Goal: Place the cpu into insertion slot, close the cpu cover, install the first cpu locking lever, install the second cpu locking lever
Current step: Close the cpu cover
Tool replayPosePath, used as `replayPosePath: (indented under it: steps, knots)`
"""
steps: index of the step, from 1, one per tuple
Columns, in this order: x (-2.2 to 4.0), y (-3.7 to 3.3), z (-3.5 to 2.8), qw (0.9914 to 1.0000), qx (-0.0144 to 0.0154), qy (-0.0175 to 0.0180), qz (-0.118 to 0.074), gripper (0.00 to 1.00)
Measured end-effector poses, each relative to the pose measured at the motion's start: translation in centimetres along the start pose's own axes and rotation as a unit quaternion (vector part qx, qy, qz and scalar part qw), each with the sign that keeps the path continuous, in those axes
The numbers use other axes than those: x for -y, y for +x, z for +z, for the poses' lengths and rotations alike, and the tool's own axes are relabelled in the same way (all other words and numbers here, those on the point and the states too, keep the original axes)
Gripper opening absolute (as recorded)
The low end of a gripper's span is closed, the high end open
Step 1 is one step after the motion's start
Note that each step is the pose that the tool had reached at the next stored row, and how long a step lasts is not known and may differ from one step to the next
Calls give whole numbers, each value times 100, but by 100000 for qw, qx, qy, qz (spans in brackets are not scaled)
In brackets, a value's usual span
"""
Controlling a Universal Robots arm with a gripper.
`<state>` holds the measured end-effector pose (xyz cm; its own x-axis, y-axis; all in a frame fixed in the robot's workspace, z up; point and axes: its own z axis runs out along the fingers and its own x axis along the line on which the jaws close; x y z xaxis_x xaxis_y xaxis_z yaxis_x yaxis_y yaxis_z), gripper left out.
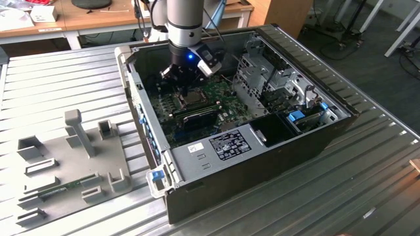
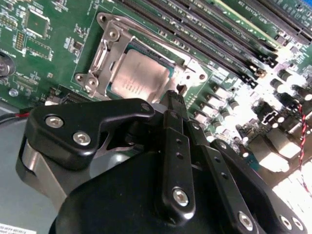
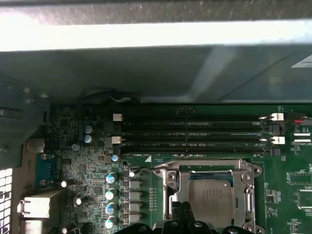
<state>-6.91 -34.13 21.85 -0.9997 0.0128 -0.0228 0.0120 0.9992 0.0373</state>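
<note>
cpu (image 2: 141, 78) sits in the insertion slot (image 1: 194, 102) at upper centre of the exterior view, cpu cover (image 2: 103, 54) down over it. gripper (image 2: 175, 99) hangs at its edge, fingers (image 2: 174, 146) together, holding nothing we see. we judge a skewed push could slip and scrape the green board (image 2: 48, 29).

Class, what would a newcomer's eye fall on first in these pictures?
In the exterior view, the arm reaches into an open computer case on a ribbed metal table. In the second wrist view, the black gripper hangs beside the pale cpu, framed by its silvery cpu cover.
</note>
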Motion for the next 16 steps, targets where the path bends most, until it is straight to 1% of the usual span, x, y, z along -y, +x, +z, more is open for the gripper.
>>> replayPosePath:
  steps: [5, 10, 16]
  knots:
    - [0, 1, 7, 100000, 5, -8, 7, 10]
    - [2, 7, 64, 100000, 11, 5, 3, 10]
    - [4, 12, 117, 100000, 14, 1, 4, 10]
